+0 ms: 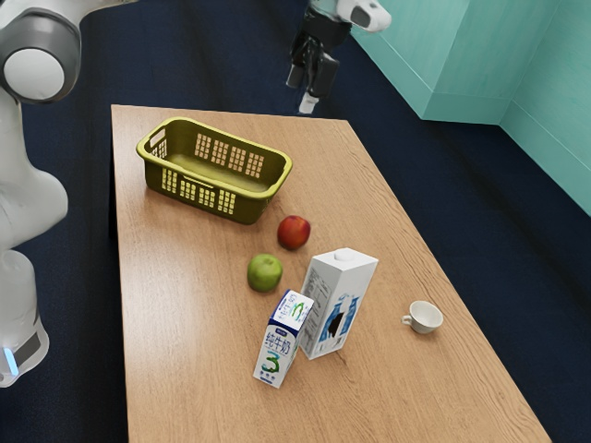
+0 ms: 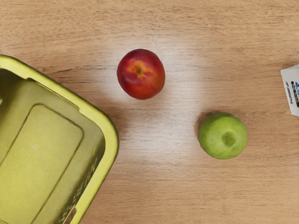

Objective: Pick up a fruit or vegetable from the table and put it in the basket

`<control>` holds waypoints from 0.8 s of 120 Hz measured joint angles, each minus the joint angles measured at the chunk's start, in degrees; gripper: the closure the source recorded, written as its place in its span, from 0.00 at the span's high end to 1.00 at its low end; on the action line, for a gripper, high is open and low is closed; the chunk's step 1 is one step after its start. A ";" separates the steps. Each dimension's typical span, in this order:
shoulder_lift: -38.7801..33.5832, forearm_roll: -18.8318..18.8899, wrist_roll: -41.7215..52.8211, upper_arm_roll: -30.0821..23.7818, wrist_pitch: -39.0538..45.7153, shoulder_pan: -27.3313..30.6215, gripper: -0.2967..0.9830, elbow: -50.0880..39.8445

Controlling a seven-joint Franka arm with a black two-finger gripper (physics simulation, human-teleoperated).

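Read the clock from the green apple [image 1: 264, 273], across the exterior view, with twelve toward the table's far end. Nearest, find a small blue-and-white milk carton [image 1: 280, 346] standing at half past five. Just beside it, toward four o'clock, see a taller white carton [image 1: 339, 302], also upright; cannot tell if touching. Farther out, at half past three, see a small white cup [image 1: 426, 317] resting upright, handle toward nine. At nine, well off the table [image 1: 194, 332], see the lower part of the white arm [image 1: 18, 305].

At the clock's centre, find the green apple itself, resting on the wood outside the basket. Close by at one o'clock, see the red fruit [image 1: 294, 233], also on the table and apart from the apple; in the wrist view, see it nearer the basket's rounded corner than the apple, touching neither. Beyond, at eleven, find the yellow-green basket [image 1: 277, 191] standing upright with holes in its walls.

Farther still, between twelve and one, see the black gripper [image 1: 307, 92] raised, pointing down, fingers apart with nothing between them; cannot tell exactly how wide. Farthest, toward half past one, see the teal wall [image 1: 471, 55] above the dark blue floor [image 1: 425, 157].
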 joint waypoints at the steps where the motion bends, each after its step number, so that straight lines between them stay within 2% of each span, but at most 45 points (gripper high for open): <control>1: 0.00 0.00 0.06 0.03 0.80 0.00 0.76 -0.04; 15: 0.02 0.02 0.83 0.18 9.15 0.54 0.76 -0.23; 32: -0.01 0.03 1.58 0.20 14.55 1.66 0.76 -0.26; 50: 0.15 -0.04 2.34 0.14 17.33 3.44 0.76 0.10; 58: 0.22 0.86 2.65 -1.25 16.03 5.71 0.76 8.02; 65: 1.69 1.08 2.76 -3.13 14.90 9.78 0.76 8.84; 70: 6.17 -0.89 2.82 -3.38 14.79 13.82 0.76 6.12; 80: 15.40 -7.22 3.24 -4.03 14.76 19.28 0.76 2.00; 96: 19.81 -12.64 3.97 -6.85 15.03 21.28 0.76 0.84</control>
